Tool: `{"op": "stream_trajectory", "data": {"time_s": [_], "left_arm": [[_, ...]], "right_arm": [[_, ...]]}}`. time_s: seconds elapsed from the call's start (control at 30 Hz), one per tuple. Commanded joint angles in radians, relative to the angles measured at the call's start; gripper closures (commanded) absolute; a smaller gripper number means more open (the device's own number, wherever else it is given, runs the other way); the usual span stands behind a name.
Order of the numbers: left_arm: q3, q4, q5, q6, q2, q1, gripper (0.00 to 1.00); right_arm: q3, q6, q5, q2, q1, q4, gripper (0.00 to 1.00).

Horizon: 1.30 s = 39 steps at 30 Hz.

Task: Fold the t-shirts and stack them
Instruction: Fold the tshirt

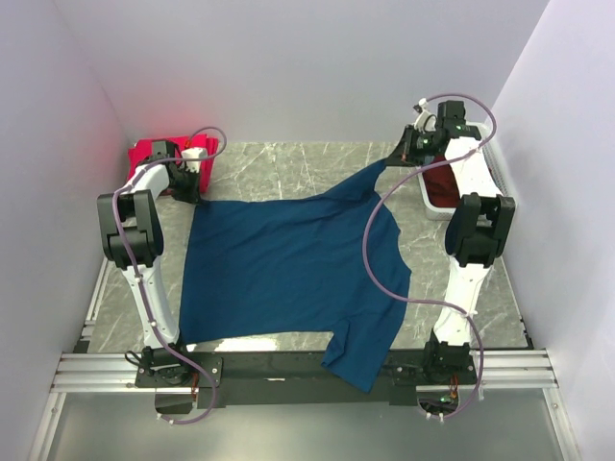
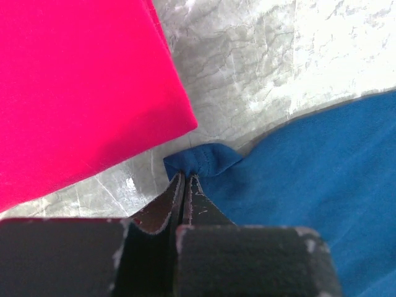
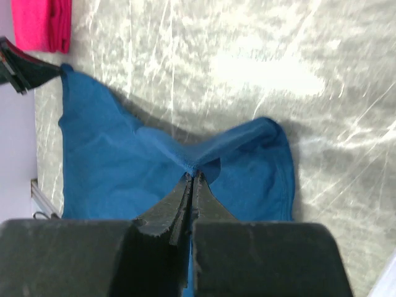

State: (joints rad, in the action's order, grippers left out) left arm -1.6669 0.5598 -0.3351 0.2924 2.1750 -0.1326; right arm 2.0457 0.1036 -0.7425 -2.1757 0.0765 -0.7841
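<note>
Navy blue t-shirt spread over the marble-patterned table and pinched at two far points.
The left gripper is pressed together on a folded corner of the shirt, just beside the bright pinkish-red t-shirts laid at the far left. The right gripper is clamped on a ridge of the blue cloth, which is raised in a peak at the far right, near the white basket in which a dark maroon t-shirt is seen. One sleeve is draped over the near table edge between the arm bases.
</note>
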Motion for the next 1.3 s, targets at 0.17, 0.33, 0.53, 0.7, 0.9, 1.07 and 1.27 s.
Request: {"op": "stream_trajectory", "data": {"time_s": [0.17,0.33,0.53,0.7,0.9,1.07,1.27], "left_arm": [[-0.068,0.012,0.070,-0.030,-0.041,0.002,0.68],[-0.059,-0.029,0.047,-0.042,-0.073,0.001,0.60],[-0.094,-0.020,-0.005,-0.033,-0.044,0.005,0.63],[-0.122,-0.024,-0.008,-0.036,-0.008,0.013,0.64],[-0.123,-0.021,-0.018,-0.024,0.022,0.024,0.65],[-0.093,-0.020,-0.009,-0.012,0.017,0.028,0.67],[-0.067,-0.009,0.022,0.011,0.023,0.028,0.62]], "right_arm": [[0.019,0.059,0.022,-0.027,0.017,0.108,1.00],[0.025,0.056,0.084,-0.052,0.019,0.131,1.00],[0.064,0.082,0.098,-0.093,0.019,0.152,1.00],[0.064,0.081,0.098,-0.101,0.017,0.152,1.00],[0.064,0.074,0.103,-0.101,0.019,0.148,1.00],[0.062,0.074,0.103,-0.098,0.019,0.144,1.00],[0.064,0.071,0.103,-0.101,0.019,0.137,1.00]]}}
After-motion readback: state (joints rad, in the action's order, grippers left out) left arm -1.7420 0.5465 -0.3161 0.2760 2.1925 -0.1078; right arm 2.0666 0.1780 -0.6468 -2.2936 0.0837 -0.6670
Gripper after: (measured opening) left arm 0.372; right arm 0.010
